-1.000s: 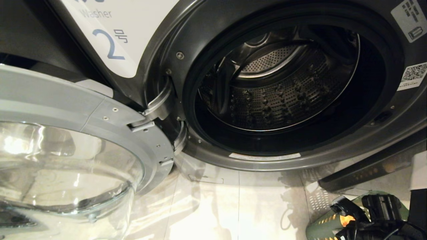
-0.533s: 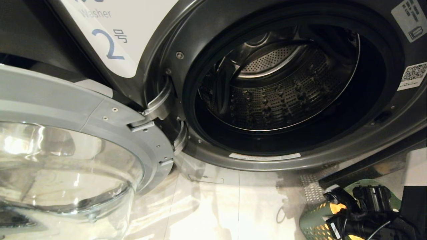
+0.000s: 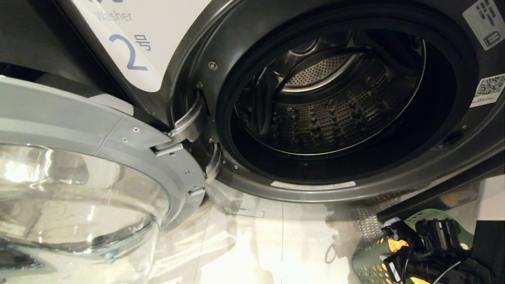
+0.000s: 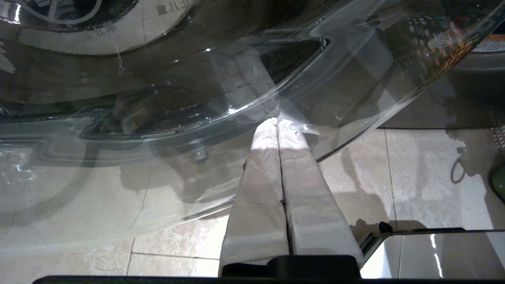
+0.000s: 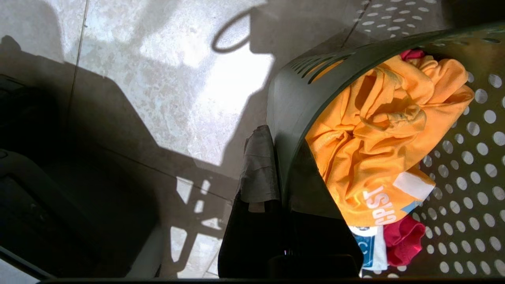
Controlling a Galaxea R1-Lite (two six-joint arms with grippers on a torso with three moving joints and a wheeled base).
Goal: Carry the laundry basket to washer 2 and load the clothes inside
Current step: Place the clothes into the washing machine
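The laundry basket (image 5: 300, 98) is thin perforated green plastic, so it should be light and a little springy. Its flared rim is the natural place to hold, though a one-sided pinch there will likely let it tip and swing. The right gripper (image 5: 282, 169) is clamped on that rim, one finger outside the wall and one inside. In the head view the basket (image 3: 369, 262) sits at the near right on the tiled floor (image 3: 252, 244), below and to the right of washer 2 (image 3: 335, 102), whose glass door (image 3: 79, 189) stands swung open at the left. The clothes lie in the basket: a soft yellow garment (image 5: 386, 130) on top, a white shirt (image 5: 369, 244) and a red garment (image 5: 402, 240) beneath, all limp, light and easy to bunch. The left gripper (image 4: 278, 124), fingers pressed together and empty, is parked close beside the door glass.
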